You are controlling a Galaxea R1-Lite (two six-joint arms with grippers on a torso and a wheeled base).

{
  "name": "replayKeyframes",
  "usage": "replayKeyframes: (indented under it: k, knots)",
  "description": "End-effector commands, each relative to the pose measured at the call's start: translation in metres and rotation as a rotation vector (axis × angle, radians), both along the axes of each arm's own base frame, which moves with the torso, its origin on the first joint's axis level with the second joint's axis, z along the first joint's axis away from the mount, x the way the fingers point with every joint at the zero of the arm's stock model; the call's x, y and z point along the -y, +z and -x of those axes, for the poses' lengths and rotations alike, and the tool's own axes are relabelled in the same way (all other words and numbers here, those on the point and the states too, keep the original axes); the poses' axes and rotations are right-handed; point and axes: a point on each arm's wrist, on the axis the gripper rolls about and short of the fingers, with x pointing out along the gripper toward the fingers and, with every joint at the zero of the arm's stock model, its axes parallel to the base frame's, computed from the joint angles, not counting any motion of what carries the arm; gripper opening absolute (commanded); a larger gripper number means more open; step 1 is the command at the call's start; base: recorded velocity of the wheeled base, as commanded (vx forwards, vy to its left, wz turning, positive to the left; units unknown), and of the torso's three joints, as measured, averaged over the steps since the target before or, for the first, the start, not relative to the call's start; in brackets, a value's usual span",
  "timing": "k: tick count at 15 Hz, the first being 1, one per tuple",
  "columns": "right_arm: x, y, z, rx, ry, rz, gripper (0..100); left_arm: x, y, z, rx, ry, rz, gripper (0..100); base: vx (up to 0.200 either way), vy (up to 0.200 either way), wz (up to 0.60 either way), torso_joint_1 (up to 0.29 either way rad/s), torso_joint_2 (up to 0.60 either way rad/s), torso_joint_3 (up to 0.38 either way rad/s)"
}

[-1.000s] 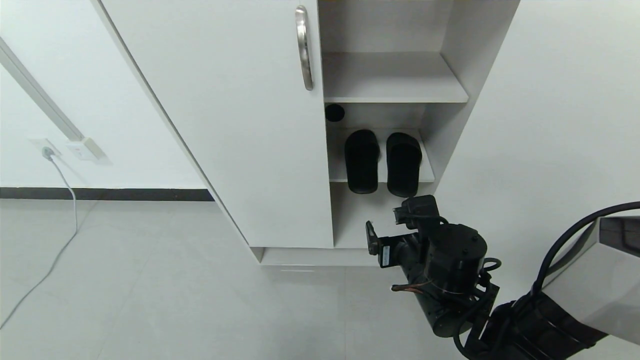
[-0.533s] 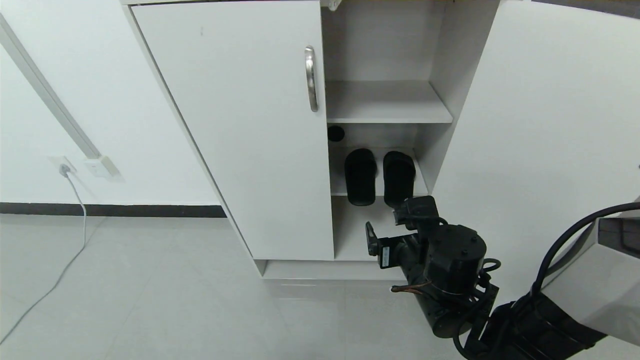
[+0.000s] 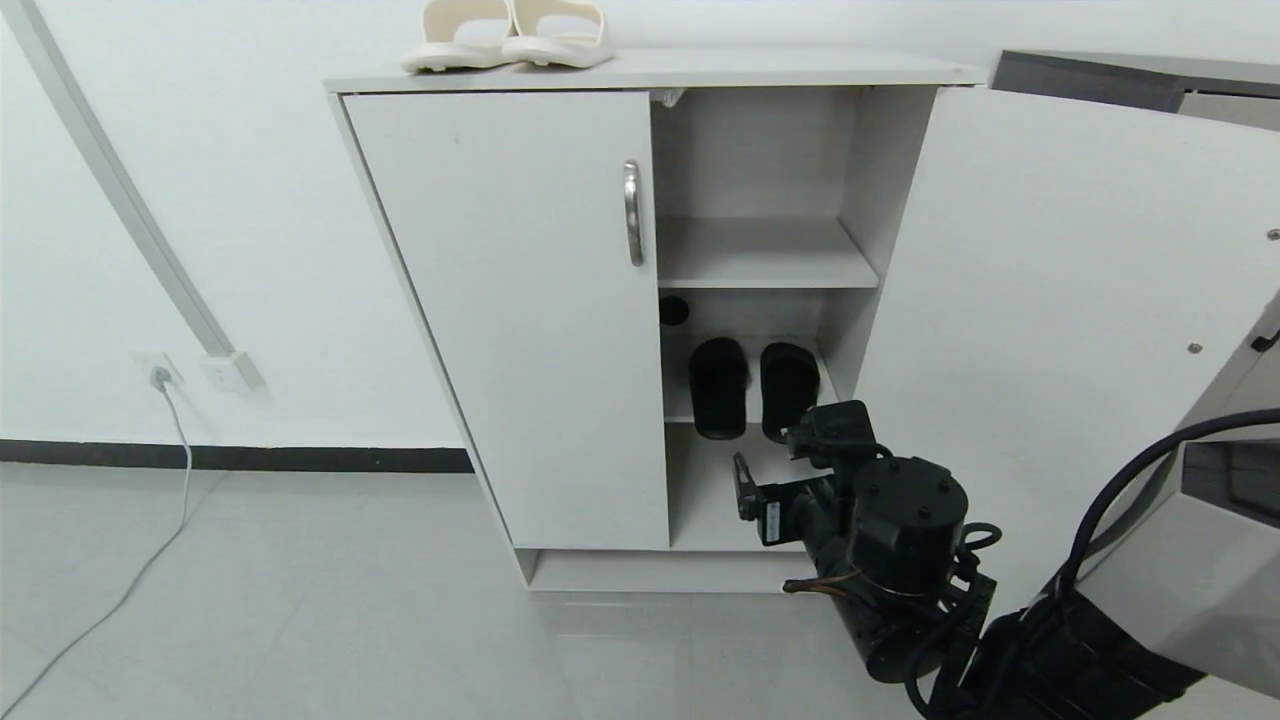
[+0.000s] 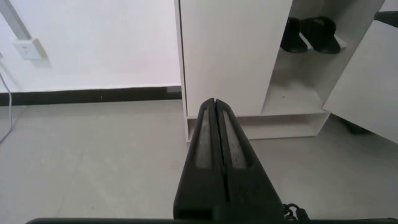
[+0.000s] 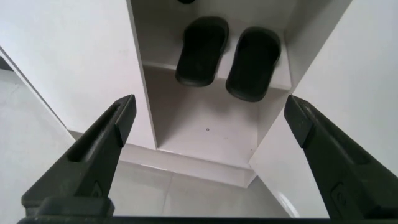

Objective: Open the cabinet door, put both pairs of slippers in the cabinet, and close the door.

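**One pair shelved, one pair on top**

My right gripper (image 5: 210, 106) hangs with jaws wide, facing the cabinet (image 3: 750, 68). The black slippers (image 5: 200, 50) sit on a shelf just beyond and above those jaws. The beige slippers (image 3: 510, 35) lie well above, on the cabinet top. The right door (image 3: 1050, 300) stands open. My left gripper (image 4: 214, 109) has jaws pressed together, empty.

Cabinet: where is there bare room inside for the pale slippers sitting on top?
The upper shelf is bare, bordered by the closed left door and the right wall. The bottom compartment floor is bare too. The middle shelf is crowded: black slippers fill its visible width.
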Motion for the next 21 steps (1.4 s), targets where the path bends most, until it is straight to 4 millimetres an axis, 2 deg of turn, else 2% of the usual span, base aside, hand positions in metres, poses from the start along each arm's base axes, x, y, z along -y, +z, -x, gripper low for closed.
replayKeyframes:
  k: [1, 7, 21]
  knots:
    - [0.0002, -0.0047, -0.0009, -0.01, -0.002, 0.011, 100, 0.0, -0.0001, -0.0001, -0.002, 0.0, 0.0, 0, 0.0, 0.0, 0.0, -0.007, 0.0, 0.203]
    - [0.0016, -0.0087, -0.0011, -0.019, -0.005, 0.026, 100, 0.0, -0.0001, -0.0001, -0.002, -0.001, 0.0, 0, 0.0, 0.0, 0.0, 0.0, 0.0, 0.048]
    - [0.0056, -0.0138, -0.0041, -0.025, -0.018, 0.075, 100, 0.0, -0.0001, -0.0001, -0.002, -0.001, 0.0, 0, 0.0, 0.2, 0.0, 0.003, 0.0, 0.002]
